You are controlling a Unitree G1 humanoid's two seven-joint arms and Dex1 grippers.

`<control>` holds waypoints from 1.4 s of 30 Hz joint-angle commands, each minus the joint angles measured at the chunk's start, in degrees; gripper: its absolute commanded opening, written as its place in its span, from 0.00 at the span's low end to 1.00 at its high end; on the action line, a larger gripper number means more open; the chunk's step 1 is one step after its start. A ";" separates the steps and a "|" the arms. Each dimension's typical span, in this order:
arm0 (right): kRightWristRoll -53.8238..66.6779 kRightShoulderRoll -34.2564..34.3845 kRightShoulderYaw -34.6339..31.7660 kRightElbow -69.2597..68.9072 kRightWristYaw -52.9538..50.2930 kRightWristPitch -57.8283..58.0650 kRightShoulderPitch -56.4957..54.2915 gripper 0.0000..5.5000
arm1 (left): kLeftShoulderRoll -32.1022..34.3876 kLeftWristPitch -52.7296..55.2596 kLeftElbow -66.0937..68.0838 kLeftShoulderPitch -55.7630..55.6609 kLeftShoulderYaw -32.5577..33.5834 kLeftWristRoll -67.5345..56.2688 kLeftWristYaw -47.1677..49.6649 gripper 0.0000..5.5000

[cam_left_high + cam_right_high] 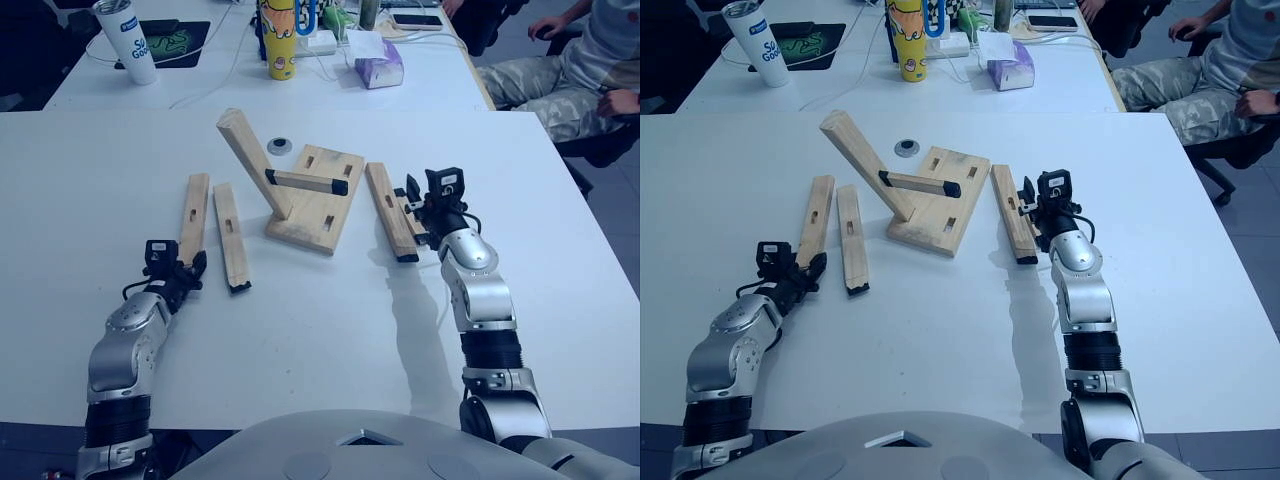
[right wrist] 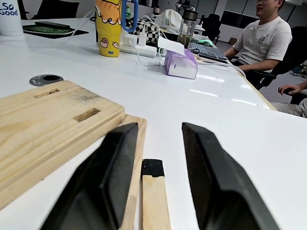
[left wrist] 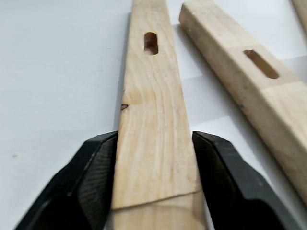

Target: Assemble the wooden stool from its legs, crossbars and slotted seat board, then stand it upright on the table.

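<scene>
The slotted seat board [image 1: 322,215] lies flat mid-table. One leg [image 1: 250,150] stands tilted in it, with a black-tipped crossbar [image 1: 305,181] jutting from its side. Two loose legs lie left of the board. My left gripper [image 1: 188,268] is closing on the near end of the outer leg [image 1: 196,205]; in the left wrist view its fingers [image 3: 96,177] are at both sides of the wood [image 3: 153,124]. The other loose leg [image 1: 231,235] lies beside it. Right of the board lies a third leg [image 1: 388,208]. My right gripper [image 2: 159,127] stands open over a thin black-tipped crossbar [image 2: 153,196].
A round metal grommet [image 1: 280,146] sits in the table behind the board. A second table at the back holds a tumbler [image 1: 128,38], a yellow cup [image 1: 281,40] and a tissue pack [image 1: 380,68]. A person sits at the far right. Bare tabletop lies in front of the parts.
</scene>
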 commanded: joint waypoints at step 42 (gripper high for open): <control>23.91 -0.05 -7.35 -6.95 3.89 21.04 -31.42 0.30 | -2.61 -15.33 -17.81 -19.28 4.80 0.58 5.35 0.02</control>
